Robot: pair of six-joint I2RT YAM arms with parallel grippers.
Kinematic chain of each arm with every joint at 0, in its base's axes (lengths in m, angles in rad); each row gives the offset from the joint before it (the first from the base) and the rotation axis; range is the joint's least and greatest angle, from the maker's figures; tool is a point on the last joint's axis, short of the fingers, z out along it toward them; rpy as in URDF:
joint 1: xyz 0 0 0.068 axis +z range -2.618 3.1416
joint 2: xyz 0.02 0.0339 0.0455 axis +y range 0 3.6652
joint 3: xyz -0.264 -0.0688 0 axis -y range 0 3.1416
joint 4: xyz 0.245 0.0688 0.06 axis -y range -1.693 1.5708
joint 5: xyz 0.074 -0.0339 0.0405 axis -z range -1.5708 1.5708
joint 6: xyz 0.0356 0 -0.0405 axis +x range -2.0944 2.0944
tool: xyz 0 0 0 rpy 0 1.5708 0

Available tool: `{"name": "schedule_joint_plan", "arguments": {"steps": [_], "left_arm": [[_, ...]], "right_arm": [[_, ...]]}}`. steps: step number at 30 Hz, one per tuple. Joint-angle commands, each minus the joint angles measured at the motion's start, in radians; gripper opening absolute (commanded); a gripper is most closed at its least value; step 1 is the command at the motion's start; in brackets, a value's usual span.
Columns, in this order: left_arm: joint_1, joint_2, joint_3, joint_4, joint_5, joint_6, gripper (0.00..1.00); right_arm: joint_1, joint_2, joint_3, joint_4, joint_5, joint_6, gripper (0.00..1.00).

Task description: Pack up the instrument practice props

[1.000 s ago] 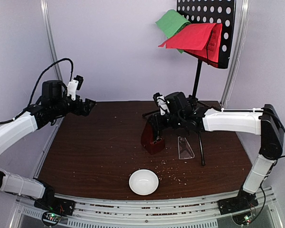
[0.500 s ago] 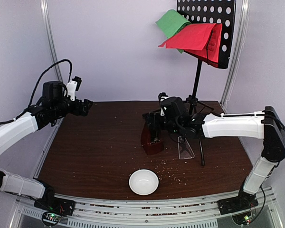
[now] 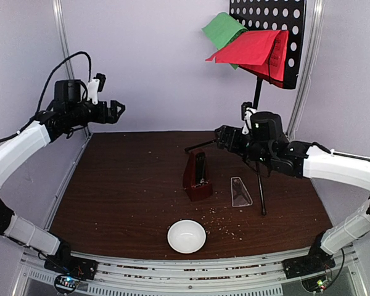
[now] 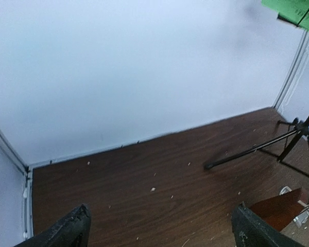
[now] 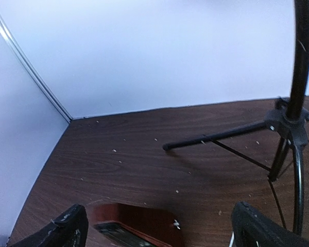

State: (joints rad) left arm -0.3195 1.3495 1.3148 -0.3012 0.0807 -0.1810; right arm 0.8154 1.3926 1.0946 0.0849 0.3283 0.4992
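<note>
Red-brown wood is what I look at first. The metronome stands alone in the middle of the tabletop. A second ago my right tool was down on it. Now that tool has let go and has pulled up and back toward the stand. Its two fingers are spread wide, with nothing between them. So I think the metronome is only set down and is not packed yet.

It stands straight up. Its long way runs up and down, with the thin tip toward the ceiling. Its dark open face seems to look toward the right arm's side.

The clear cover lies flat just beside it on that side, not touching. Its thin end points to the back wall. The cover is off, so I guess it must go back on.

Behind them the black music stand is up, with the green sheet and the red sheet on it.

My left tool has gone up higher, far off on the left, wide open and empty.
</note>
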Motion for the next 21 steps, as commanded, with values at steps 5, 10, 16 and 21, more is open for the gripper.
{"name": "schedule_joint_plan", "arguments": {"steps": [5, 10, 16, 21], "left_arm": [[0.007, -0.113, -0.147, 0.191, -0.167, 0.084, 0.98], [0.007, -0.13, -0.218, 0.222, -0.222, 0.094, 0.98], [0.007, -0.139, -0.233, 0.228, -0.248, 0.098, 0.98], [0.007, -0.146, -0.236, 0.23, -0.254, 0.102, 0.98]], "right_arm": [[-0.103, -0.061, -0.325, 0.165, -0.202, 0.109, 0.96], [-0.105, 0.081, -0.294, 0.184, -0.319, 0.132, 0.81], [-0.105, 0.227, -0.205, 0.168, -0.329, 0.159, 0.52], [-0.106, 0.293, -0.171, 0.16, -0.314, 0.162, 0.45]]}}
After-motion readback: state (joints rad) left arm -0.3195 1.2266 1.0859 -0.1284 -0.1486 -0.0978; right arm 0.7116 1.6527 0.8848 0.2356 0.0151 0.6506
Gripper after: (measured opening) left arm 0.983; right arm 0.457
